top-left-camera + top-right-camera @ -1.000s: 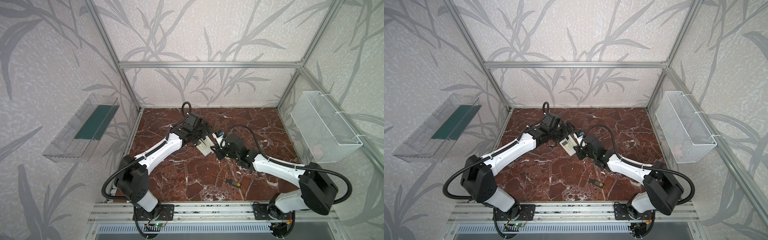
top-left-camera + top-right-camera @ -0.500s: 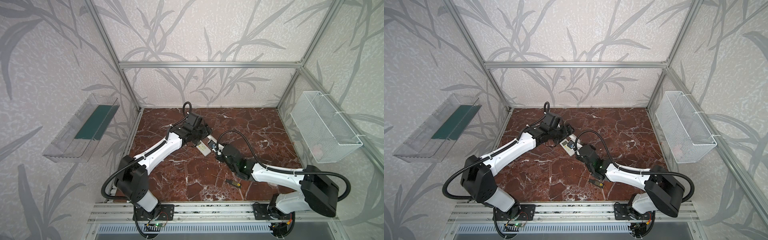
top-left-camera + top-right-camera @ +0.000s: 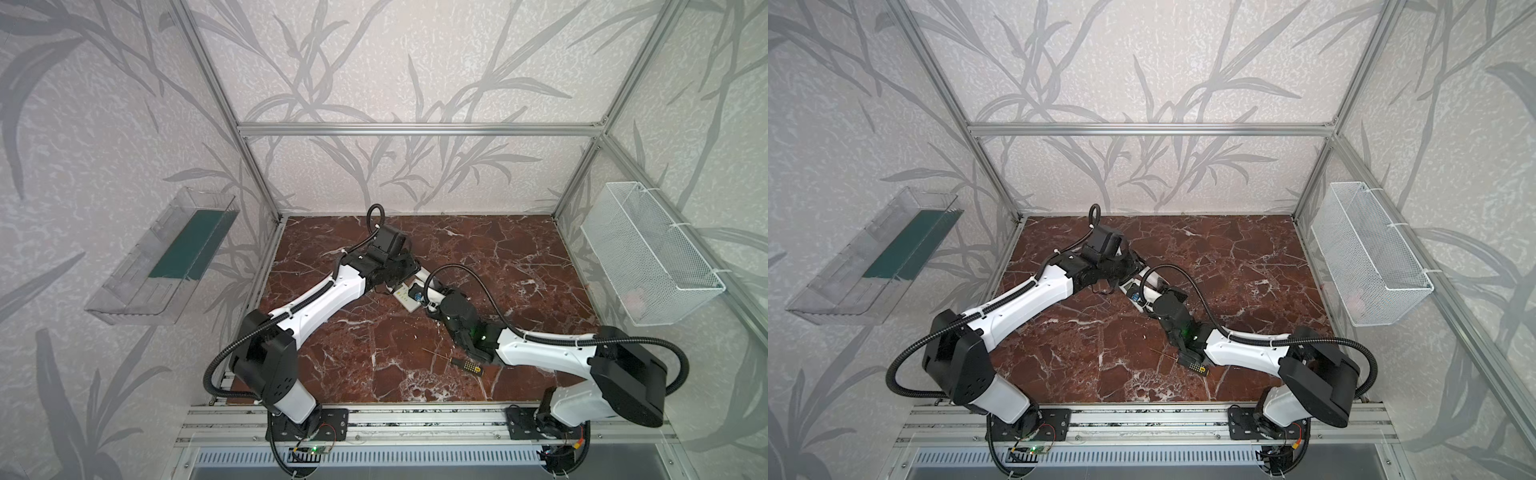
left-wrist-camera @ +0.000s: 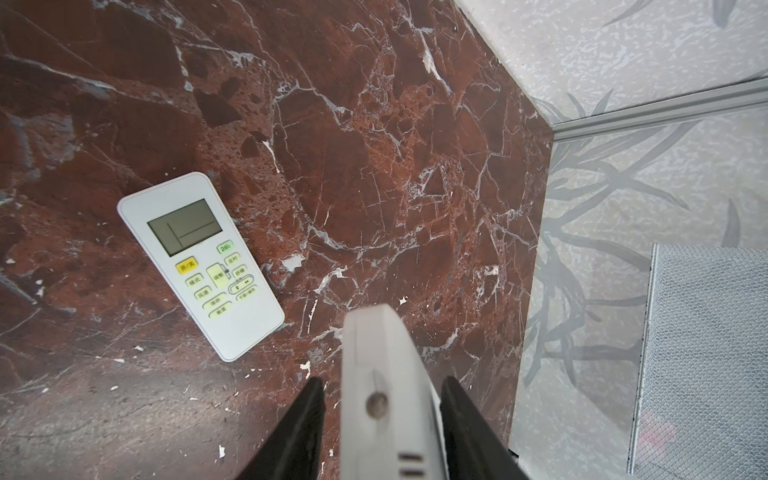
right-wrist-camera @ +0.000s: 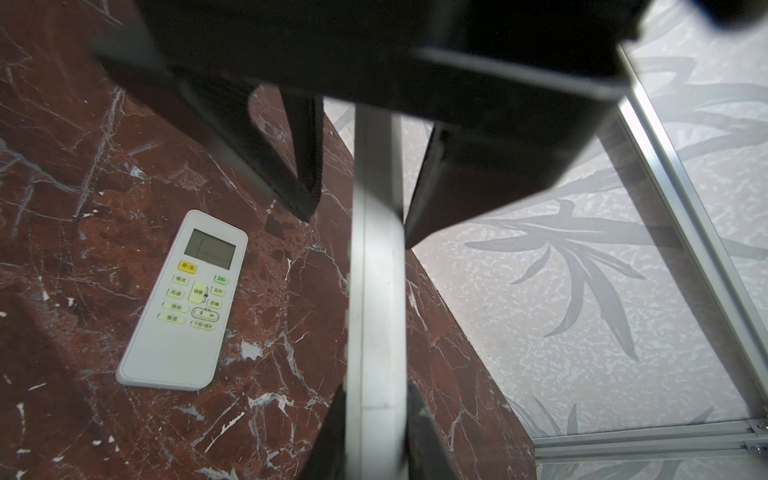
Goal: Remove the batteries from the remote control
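A white remote control (image 5: 376,311) is held on edge above the table, and my right gripper (image 5: 375,390) is shut on one end of it. Its other end (image 4: 382,374) sits between the jaws of my left gripper (image 4: 382,380), which stand open with a narrow gap on each side. In a top view the two grippers meet at the table's middle, left gripper (image 3: 413,272) and right gripper (image 3: 433,291). A second white remote (image 4: 199,262) (image 5: 185,303) lies face up on the marble beside them. The batteries are hidden.
A black-and-yellow screwdriver (image 3: 465,365) (image 3: 1194,365) lies near the front, under the right forearm. A white wire basket (image 3: 648,253) (image 4: 706,353) hangs on the right wall. A clear tray (image 3: 162,257) hangs on the left wall.
The left jaws have narrowed from wide open to close around the remote's end. The right forearm has swung toward the front, its gripper still clamped on the remote.
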